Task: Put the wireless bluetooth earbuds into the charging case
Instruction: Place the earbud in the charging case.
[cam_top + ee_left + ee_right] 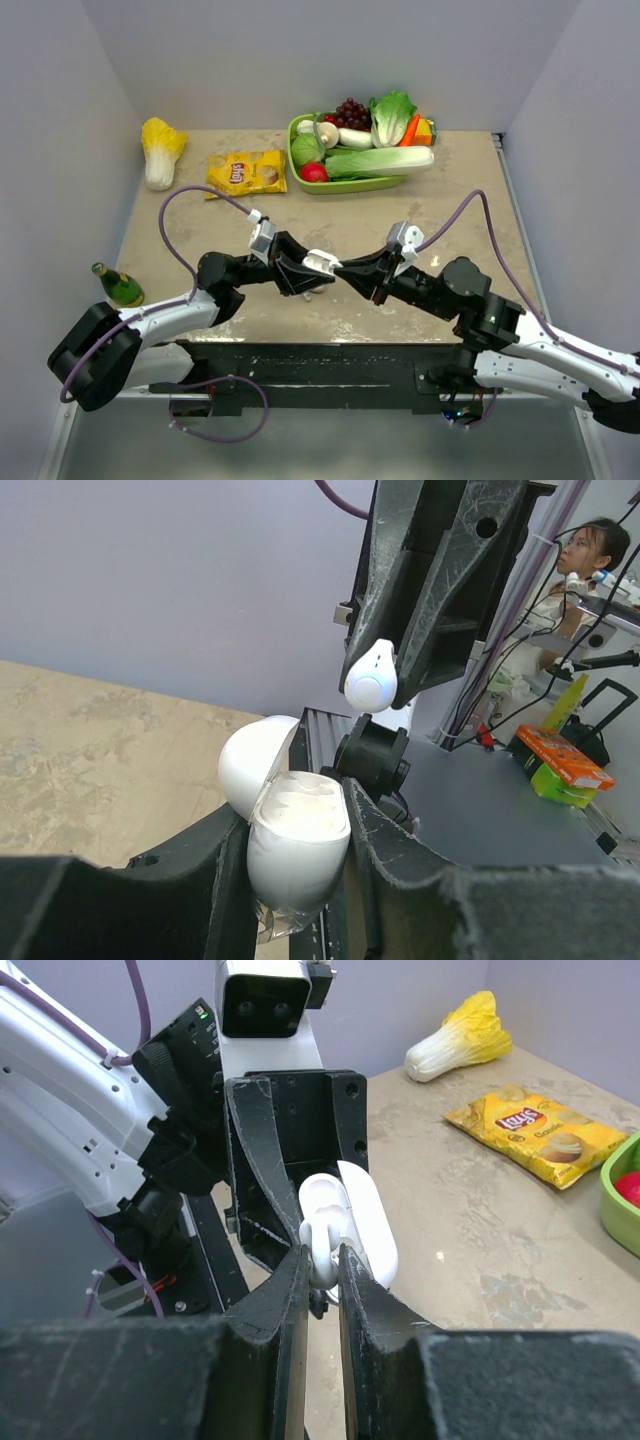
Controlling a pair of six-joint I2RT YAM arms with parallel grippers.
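left gripper (pixel 300 825) clamps charging case (pixel 298 865); right gripper (pixel 322 1258) pinches earbud (pixel 371 677).

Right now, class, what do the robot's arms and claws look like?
The left arm and right arm are white with black joints. The left claw and right claw are black, with two tapered fingers each. Purple cables trail along both arms.

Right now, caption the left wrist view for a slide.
Left gripper holds the open charging case; right gripper holds an earbud near its opening, not yet inserted.
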